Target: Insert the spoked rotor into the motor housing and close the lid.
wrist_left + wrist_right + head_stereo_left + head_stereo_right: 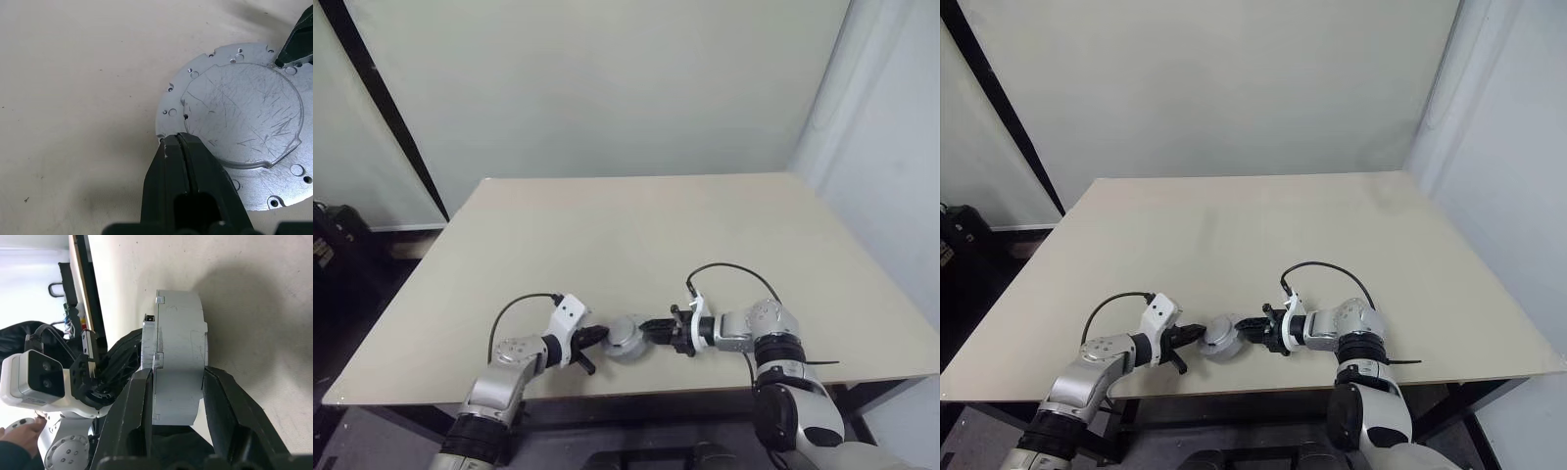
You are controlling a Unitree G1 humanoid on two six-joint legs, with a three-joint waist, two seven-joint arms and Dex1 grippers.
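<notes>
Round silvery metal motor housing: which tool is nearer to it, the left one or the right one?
Right. The right tool straddles the motor housing, one finger against each flat face. The left tool, shut, has only its tips at the rim.

Head pair high — wrists close

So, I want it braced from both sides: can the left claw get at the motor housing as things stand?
Probably yes: the shut left claw sits at the rim of the motor housing, nothing between them; the right claw clamps the opposite side.
</notes>
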